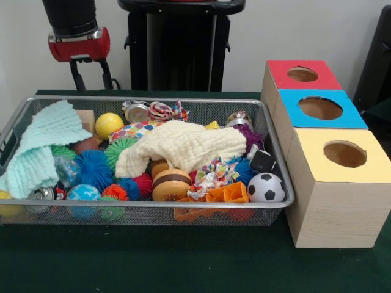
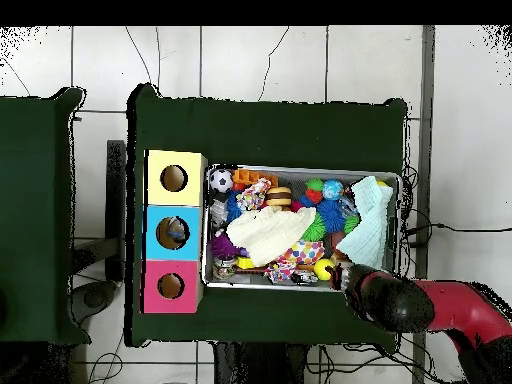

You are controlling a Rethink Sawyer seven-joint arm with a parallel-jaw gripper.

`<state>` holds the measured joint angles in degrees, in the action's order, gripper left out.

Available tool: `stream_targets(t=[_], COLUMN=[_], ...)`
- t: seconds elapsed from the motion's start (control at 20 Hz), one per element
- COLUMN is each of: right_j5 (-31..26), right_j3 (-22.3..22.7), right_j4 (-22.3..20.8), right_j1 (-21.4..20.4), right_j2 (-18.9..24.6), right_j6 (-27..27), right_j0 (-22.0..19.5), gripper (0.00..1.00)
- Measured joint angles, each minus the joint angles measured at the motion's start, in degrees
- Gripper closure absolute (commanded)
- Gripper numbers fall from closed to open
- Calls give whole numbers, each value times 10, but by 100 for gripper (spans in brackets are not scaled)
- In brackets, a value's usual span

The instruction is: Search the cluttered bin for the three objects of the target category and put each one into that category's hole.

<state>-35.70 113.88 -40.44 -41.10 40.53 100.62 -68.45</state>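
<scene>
Arm: you see it come down at the far left corner of the bin point(image 1: 278, 183), behind the rim, on the side away from the boxes.
Gripper point(image 1: 90, 76): two dark fingers point down, a clear gap between them, holding nothing, touching nothing.
Bin: it sits on the green table point(image 1: 183, 262), full of toys, just beside the three boxes point(image 1: 327, 146).
Cloths: a cream cloth point(image 1: 183, 146) lies in the middle, a mint cloth point(image 1: 43, 143) over the left rim.

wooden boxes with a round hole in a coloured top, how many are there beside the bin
3, in a row touching the wire mesh bin: the red-topped wooden box nearest the robot, the blue-topped one in the middle, the yellow-topped one farthest from it.
</scene>
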Motion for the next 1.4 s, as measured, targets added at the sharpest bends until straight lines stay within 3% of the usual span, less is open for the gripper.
stream_targets(t=[0.85, 1.4], right_j5=[0, 0], right_j3=[0, -26], right_j4=[-1, 0], right_j1=[13, 17], right_j2=[-9, -22], right_j6=[0, 0], right_j0=[4, 34], gripper=[0, 0])
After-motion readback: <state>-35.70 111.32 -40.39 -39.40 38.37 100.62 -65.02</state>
